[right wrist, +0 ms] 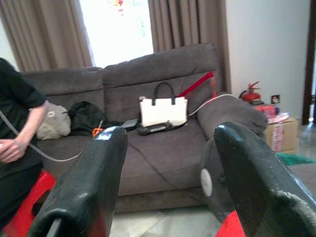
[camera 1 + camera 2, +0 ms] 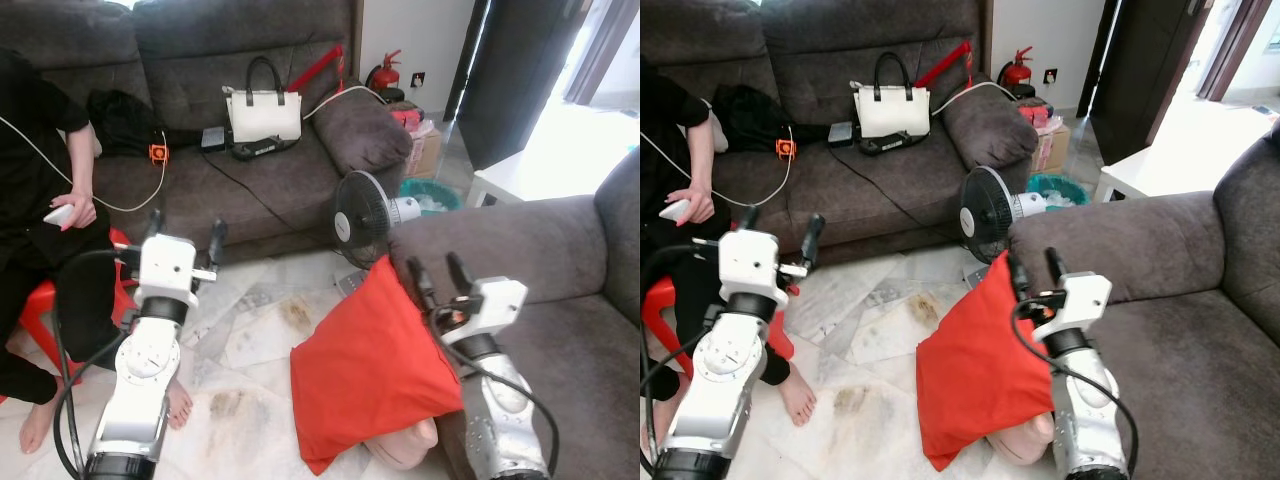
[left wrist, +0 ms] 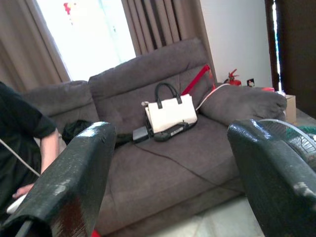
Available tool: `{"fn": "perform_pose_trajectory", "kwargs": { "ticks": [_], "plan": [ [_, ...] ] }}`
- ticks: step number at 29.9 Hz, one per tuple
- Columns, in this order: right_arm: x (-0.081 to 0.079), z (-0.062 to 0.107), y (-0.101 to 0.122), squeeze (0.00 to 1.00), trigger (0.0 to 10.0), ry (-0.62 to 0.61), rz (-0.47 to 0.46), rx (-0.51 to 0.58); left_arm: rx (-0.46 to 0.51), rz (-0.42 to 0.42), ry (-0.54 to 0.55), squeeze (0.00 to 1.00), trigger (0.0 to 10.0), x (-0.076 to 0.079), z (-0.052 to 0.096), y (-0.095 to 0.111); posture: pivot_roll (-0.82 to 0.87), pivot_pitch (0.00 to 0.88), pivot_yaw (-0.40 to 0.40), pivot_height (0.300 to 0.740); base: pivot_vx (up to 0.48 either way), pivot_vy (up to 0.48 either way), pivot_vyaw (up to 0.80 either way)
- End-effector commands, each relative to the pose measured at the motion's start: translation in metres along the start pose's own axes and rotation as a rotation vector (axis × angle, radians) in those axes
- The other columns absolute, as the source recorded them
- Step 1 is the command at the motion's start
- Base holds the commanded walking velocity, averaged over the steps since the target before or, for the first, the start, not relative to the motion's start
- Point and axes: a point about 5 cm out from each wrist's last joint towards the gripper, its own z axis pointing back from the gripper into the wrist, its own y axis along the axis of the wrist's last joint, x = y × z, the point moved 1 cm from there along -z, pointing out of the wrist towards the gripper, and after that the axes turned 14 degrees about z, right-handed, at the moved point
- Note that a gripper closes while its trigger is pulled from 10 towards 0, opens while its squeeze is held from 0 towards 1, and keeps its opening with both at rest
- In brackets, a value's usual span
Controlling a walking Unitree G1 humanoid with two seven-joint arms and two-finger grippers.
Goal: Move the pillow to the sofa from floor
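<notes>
Leaning on its edge against the front of the near grey sofa [image 2: 560,250], the red pillow [image 2: 365,375] sits on the marble floor [image 2: 250,340], its top corner up at the sofa arm, its lower part resting on a pinkish cushion [image 2: 405,445] underneath. Right gripper [image 2: 440,272] is raised just beside the pillow's top corner, fingers spread, nothing between them — not touching the pillow as far as the head views show. Right wrist view shows a bit of red at the base of one finger [image 1: 256,168]. Left gripper [image 2: 185,238] is held up at the left, over the floor, well apart from the pillow, fingers also spread and empty.

Far side: a second grey sofa [image 2: 250,180] with a white handbag [image 2: 264,112] on the seat, a black cable [image 2: 240,185] trailing off the seat edge, a small orange item [image 2: 158,152], and a dark bundle [image 2: 125,120] at the back. A black fan [image 2: 362,215] stands on the floor between the two sofas, just beyond the pillow. Fire extinguisher [image 2: 385,72] in the far corner, cardboard box [image 2: 425,150] near it. A person in black [image 2: 35,170] sits at the left on a red stool [image 2: 35,310], hand [image 2: 70,210] holding a white device, bare foot [image 2: 178,400] on the floor next to the left arm.
</notes>
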Motion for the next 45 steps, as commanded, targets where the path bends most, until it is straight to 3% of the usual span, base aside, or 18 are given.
{"fn": "perform_pose_trajectory", "kwargs": {
  "ticks": [1, 7, 10, 12, 15, 17, 21, 23, 28, 34, 45],
  "plan": [
    [-0.003, 0.0, 0.004, 0.0, 10.0, 0.004, 0.003, 0.009, 0.001, -0.016, -0.003, 0.0, 10.0, -0.002, 0.0, 0.004, 0.19, 0.0, 0.008, 0.74, 0.0, 0.0, 0.0],
    [-0.006, -0.004, 0.017, 0.0, 10.0, -0.011, 0.053, 0.041, -0.024, -0.022, 0.018, 0.0, 10.0, -0.012, -0.001, 0.002, 0.19, 0.0, 0.026, 0.74, 0.0, 0.0, 0.0],
    [0.006, -0.006, 0.027, 0.0, 10.0, -0.133, 0.129, 0.048, -0.071, 0.031, -0.006, 0.0, 10.0, -0.017, 0.001, -0.003, 0.18, 0.0, 0.024, 0.74, 0.0, 0.0, 0.0],
    [0.008, -0.006, 0.03, 0.0, 10.0, -0.155, 0.122, 0.055, -0.088, 0.05, -0.011, 0.0, 10.0, -0.018, 0.002, -0.005, 0.2, 0.0, -0.005, 0.74, 0.0, 0.0, 0.0],
    [0.005, -0.007, 0.035, 0.0, 10.0, -0.146, 0.199, 0.054, -0.114, 0.098, 0.013, 0.0, 10.0, -0.028, 0.008, -0.008, 0.23, 0.0, -0.034, 0.74, 0.0, 0.0, 0.0],
    [0.003, -0.003, 0.032, 0.0, 10.0, -0.174, 0.187, 0.029, -0.098, 0.089, 0.069, 0.0, 10.0, -0.041, 0.015, -0.002, 0.25, 0.0, -0.058, 0.74, 0.0, 0.0, 0.0],
    [0.005, 0.004, 0.025, 0.0, 10.0, -0.202, 0.185, -0.013, -0.092, 0.087, 0.109, 0.0, 10.0, -0.051, 0.02, 0.001, 0.26, 0.0, -0.063, 0.74, 0.0, 0.0, 0.0],
    [0.015, 0.018, 0.016, 0.0, 10.0, -0.263, 0.175, -0.064, -0.103, 0.088, 0.136, 0.0, 10.0, -0.061, 0.027, 0.0, 0.24, 0.0, -0.06, 0.74, 0.0, 0.0, 0.0],
    [0.034, 0.033, 0.008, 0.0, 10.0, -0.345, 0.176, -0.112, -0.145, 0.068, 0.144, 0.0, 10.0, -0.069, 0.031, -0.011, 0.21, 0.0, -0.036, 0.74, 0.0, 0.0, 0.0],
    [0.033, 0.042, 0.003, 0.0, 10.0, -0.35, 0.172, -0.136, -0.157, 0.066, 0.145, 0.0, 10.0, -0.071, 0.025, -0.015, 0.17, 0.0, -0.026, 0.74, 0.0, 0.0, 0.0],
    [0.033, 0.05, 0.001, 0.0, 10.0, -0.359, 0.16, -0.156, -0.16, 0.083, 0.085, 0.0, 10.0, -0.055, 0.018, -0.018, 0.14, 0.0, -0.002, 0.74, 0.0, 0.0, 0.0]
  ]
}}
